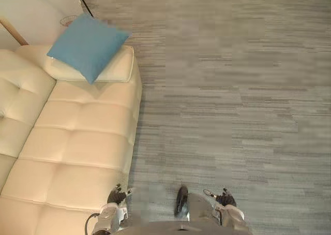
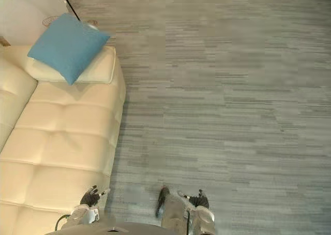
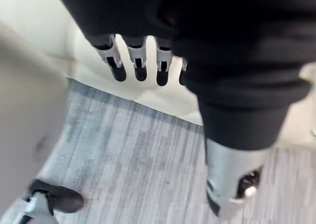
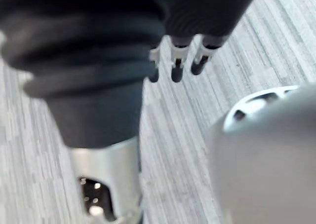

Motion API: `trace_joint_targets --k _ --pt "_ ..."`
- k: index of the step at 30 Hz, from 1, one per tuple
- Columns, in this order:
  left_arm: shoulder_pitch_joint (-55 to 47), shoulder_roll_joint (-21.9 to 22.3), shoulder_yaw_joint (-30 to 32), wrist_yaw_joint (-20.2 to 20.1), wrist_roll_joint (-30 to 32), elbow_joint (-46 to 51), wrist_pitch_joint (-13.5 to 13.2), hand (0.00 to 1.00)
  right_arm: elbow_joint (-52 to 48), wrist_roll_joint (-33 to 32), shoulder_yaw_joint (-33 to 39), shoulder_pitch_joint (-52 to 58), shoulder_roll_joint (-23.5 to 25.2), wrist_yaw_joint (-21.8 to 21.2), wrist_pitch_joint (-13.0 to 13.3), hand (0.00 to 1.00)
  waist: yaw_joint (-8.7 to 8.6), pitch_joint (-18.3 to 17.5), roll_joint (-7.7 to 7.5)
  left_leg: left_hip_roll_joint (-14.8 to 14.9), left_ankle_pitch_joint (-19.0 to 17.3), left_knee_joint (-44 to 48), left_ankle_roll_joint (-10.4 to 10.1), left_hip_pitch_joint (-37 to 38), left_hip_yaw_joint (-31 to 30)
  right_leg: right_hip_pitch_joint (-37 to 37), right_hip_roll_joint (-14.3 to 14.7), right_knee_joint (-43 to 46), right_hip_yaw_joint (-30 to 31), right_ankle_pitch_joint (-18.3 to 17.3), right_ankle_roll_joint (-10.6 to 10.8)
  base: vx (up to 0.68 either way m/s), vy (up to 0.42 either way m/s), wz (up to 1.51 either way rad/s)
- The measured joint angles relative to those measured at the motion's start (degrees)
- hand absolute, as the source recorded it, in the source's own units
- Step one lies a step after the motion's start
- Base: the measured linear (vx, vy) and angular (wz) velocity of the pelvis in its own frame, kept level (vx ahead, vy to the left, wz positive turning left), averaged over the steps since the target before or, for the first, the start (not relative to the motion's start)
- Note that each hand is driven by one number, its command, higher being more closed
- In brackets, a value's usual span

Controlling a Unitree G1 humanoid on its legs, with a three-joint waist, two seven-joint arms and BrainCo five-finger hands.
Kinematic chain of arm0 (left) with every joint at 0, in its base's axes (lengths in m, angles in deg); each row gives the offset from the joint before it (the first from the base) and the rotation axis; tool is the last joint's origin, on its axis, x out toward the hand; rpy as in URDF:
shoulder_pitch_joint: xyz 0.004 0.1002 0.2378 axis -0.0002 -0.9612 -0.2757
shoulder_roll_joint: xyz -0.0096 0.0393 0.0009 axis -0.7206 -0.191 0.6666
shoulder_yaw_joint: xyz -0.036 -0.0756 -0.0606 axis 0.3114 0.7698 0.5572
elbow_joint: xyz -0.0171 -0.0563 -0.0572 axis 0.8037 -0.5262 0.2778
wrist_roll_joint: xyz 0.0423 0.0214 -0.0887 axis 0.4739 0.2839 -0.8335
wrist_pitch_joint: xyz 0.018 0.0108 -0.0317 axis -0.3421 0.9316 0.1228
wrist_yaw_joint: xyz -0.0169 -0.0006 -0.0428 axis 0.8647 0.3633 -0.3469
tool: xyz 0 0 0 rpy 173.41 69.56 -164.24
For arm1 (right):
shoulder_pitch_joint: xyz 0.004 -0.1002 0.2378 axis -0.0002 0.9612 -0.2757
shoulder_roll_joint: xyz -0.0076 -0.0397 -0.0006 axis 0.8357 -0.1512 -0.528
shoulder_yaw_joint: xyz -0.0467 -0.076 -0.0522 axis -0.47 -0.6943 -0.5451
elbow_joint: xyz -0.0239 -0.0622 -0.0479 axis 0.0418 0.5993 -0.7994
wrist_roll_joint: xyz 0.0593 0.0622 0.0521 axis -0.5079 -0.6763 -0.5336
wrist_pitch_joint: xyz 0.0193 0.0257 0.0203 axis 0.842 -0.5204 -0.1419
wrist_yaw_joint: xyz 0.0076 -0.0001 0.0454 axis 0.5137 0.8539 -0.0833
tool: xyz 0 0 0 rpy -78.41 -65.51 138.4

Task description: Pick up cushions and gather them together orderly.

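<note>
1. Left eye view: A blue cushion stands tilted on one corner at the far end of the cream sofa. It leans on and partly covers the sofa's cream armrest, which lies along the far edge by the corner nearest the carpet floor. The left hand hangs low at the sofa's near edge and the right hand hangs over the carpet. Both are well apart from the cushion. The step in hand looks like the approach. It would go best by walking along the sofa's carpet-side edge until the far corner is within reach. Then take the blue cushion from both sides.

2. Right eye view: This shows the cream armrest's end nearest the carpet, clear of the blue cushion. That end is part of the sofa, not a cushion to grip.

3. Left wrist view: The eye views leave the hand's state unclear, but here the left fingers hang straight and relaxed, the thumb apart. They hold nothing, with sofa edge and carpet below.

4. Right wrist view: The right hand's fingers likewise hang loose and empty over bare carpet.
</note>
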Motion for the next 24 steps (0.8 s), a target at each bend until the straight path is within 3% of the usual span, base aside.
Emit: trace_joint_targets --k 1,3,5,6,7,8,9,11,12,14,15,16,18,19,20,22,24 --pt "-0.07 -0.05 -0.03 -0.02 0.00 0.88 -0.10 0.00 -0.03 -0.04 -0.29 -0.08 0.11 0.02 0.01 0.00 0.23 0.16 -0.20 0.33 -0.94 2.65 1.12 -3.65 1.66 3.14 0.44 -1.24 0.38 -1.36 -0.35 0.44 -0.088 -0.25" --pt "-0.37 -0.07 -0.02 -0.04 0.00 2.31 -0.37 0.00 -0.13 -1.20 -0.68 -0.15 0.63 0.03 -0.01 0.00 0.65 0.15 -0.30 0.16 -3.14 -0.56 2.73 -8.06 5.15 7.19 0.76 -4.17 0.81 -2.14 0.37 0.37 -0.013 -0.08" --pt "-0.75 0.11 0.10 0.00 0.03 3.09 -0.76 0.00 -0.20 -1.69 -0.67 0.00 1.36 0.07 -0.10 0.00 1.23 0.14 -0.36 -2.17 -4.54 -14.24 3.55 -11.66 8.63 11.24 0.51 -8.28 0.91 -2.19 1.30 0.34 0.073 -0.01" --pt "-0.76 0.24 0.73 0.07 0.20 3.20 -0.79 0.00 -0.21 -1.71 0.21 -0.21 1.73 0.07 -0.09 0.00 1.43 0.12 -0.40 -4.11 -3.98 -25.39 3.30 -11.69 9.62 12.62 0.15 -9.53 1.12 -2.54 2.26 0.31 0.095 -0.06" --pt "-0.76 0.21 0.98 0.06 0.28 3.03 -0.78 0.00 -0.21 -1.71 0.50 -0.28 1.92 0.08 -0.08 0.00 1.51 0.10 -0.44 -5.05 -2.95 -30.48 3.15 -11.51 9.74 13.06 -0.02 -9.81 1.23 -2.86 2.79 0.40 0.171 -0.24" --pt "-0.90 0.05 1.02 0.07 0.32 2.57 -0.78 0.00 0.24 -1.69 0.64 -0.46 1.92 0.16 -0.14 0.00 2.21 -0.07 -0.84 -7.24 4.80 -40.78 3.88 -10.05 8.99 13.88 -0.59 -9.87 2.80 -4.29 4.67 0.42 0.190 -0.38" --pt "-1.17 -0.14 1.10 0.08 0.32 2.20 -0.78 0.00 0.27 -1.69 0.63 -0.39 1.94 0.17 -0.25 0.00 2.89 -0.36 -1.40 -7.93 6.71 -41.78 4.86 -9.02 9.09 14.12 -0.83 -10.12 4.14 -4.63 5.14 0.53 0.212 -0.49" --pt "-1.63 -1.72 2.16 0.04 0.24 1.50 -0.71 0.00 0.25 -1.56 0.70 -0.04 3.82 0.07 -0.29 0.00 2.87 -2.03 -4.15 -9.77 1.70 -38.35 7.71 -9.02 10.82 15.61 -2.96 -11.29 6.62 -4.39 6.98 0.51 0.151 -0.34" --pt "-1.61 -1.69 2.33 0.06 0.24 1.52 -0.72 0.00 0.24 -1.53 0.68 -0.07 4.03 0.06 -0.30 0.00 3.12 -2.09 -4.37 -9.71 0.57 -37.21 8.05 -8.80 11.44 15.53 -3.34 -10.10 7.35 -4.47 7.17 0.53 0.183 -0.24" --pt "-1.57 -1.92 1.88 0.04 0.26 1.19 -0.68 0.00 0.24 -1.39 0.67 0.03 4.25 0.02 -0.31 0.00 3.43 -2.08 -4.54 -10.27 -2.91 -35.91 8.43 -6.35 11.84 13.69 -4.68 -1.18 9.07 -4.75 7.85 0.44 0.183 -0.09" --pt "-1.46 -2.52 0.83 0.05 0.25 0.54 -0.60 0.00 0.05 -1.03 0.41 0.12 4.32 -0.04 -0.30 0.00 2.69 -2.04 -4.80 -11.26 -5.09 -35.98 9.06 -3.13 11.94 7.90 -7.31 15.69 10.06 -2.64 11.71 0.46 0.142 0.21" --pt "-1.47 -2.74 0.56 0.06 0.25 0.23 -0.12 0.00 -0.23 -1.10 0.21 0.41 4.44 -0.17 -0.34 0.00 2.06 -1.99 -4.92 -11.83 -6.62 -35.60 9.59 -0.92 11.53 4.08 -8.68 26.80 11.38 -0.34 13.79 0.47 0.107 0.27" --pt "-1.77 -2.72 0.52 0.07 0.25 0.14 0.33 0.00 -0.54 -0.96 0.20 0.32 4.08 -0.20 -0.27 0.00 2.15 -1.61 -4.42 -11.95 -8.42 -35.81 10.19 4.07 11.07 -0.96 -9.88 38.81 11.29 -0.76 12.68 0.50 0.016 0.28" --pt "-1.83 -2.63 0.52 0.08 0.25 0.24 0.65 0.00 -1.02 -0.95 0.20 0.28 4.06 -0.20 -0.26 0.00 2.03 -1.58 -4.44 -11.82 -8.62 -38.06 10.16 8.01 9.70 -3.64 -10.39 40.50 8.61 -1.78 10.93 0.52 -0.045 0.29" --pt "-1.83 -2.56 0.52 0.08 0.25 0.26 0.70 0.00 -1.32 -0.95 0.20 0.31 4.09 -0.20 -0.27 0.00 2.02 -1.59 -4.47 -11.64 -8.73 -38.95 10.01 9.14 9.34 -4.71 -10.45 40.07 7.67 -2.12 10.47 0.42 -0.070 0.33" --pt "-1.28 -2.30 0.51 0.07 -0.17 0.48 0.71 0.00 -2.65 -0.95 0.23 -0.15 3.95 -0.20 -0.21 0.00 1.19 -1.46 -4.34 -10.24 -10.47 -42.42 7.64 12.89 6.39 -10.65 -10.22 31.53 4.62 -3.79 9.51 0.42 -0.159 0.45" --pt "-1.47 -2.24 0.97 0.18 -0.21 0.30 0.74 0.00 -2.45 -0.98 0.23 -0.52 3.70 -0.20 -0.23 0.00 0.99 -1.33 -4.40 -9.40 -10.62 -44.38 7.37 15.12 5.48 -12.17 -8.91 19.48 5.28 -3.39 8.48 0.42 -0.236 0.41"
